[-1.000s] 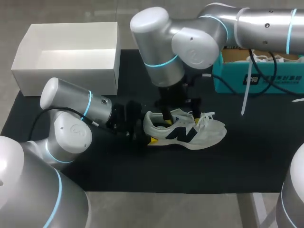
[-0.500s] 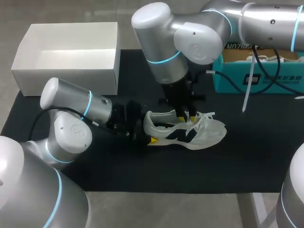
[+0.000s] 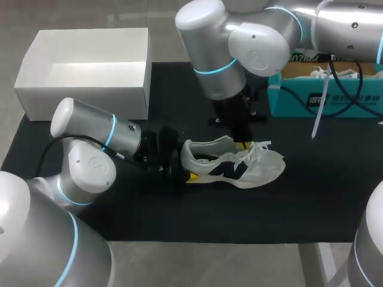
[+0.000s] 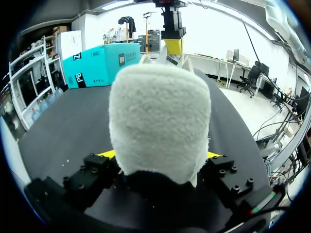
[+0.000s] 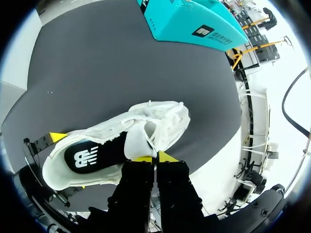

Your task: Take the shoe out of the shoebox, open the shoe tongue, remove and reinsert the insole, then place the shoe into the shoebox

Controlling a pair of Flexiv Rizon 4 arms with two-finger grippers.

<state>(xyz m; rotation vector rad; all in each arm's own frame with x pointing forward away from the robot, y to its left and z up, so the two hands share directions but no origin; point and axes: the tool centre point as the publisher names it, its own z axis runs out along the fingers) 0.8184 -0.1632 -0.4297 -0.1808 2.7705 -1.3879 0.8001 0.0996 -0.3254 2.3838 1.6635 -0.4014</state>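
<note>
The shoe (image 3: 239,164) sits mid-bench (image 3: 209,263), toe toward 3 o'clock. The left hand (image 4: 160,155) clamps its heel from 9 o'clock. The right hand (image 5: 154,156), nearly pressed together, pinches the tongue (image 5: 137,143) from 12 o'clock.

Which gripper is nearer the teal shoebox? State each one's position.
Right. The right gripper pinches the sneaker by its tongue, just short of the teal shoebox; the left gripper clamps the heel, farther off.

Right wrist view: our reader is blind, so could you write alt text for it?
The right hand pinches the raised tongue of a white shoe on a black mat; the left hand grips its heel, and a teal box stands beyond the shoe.
</note>
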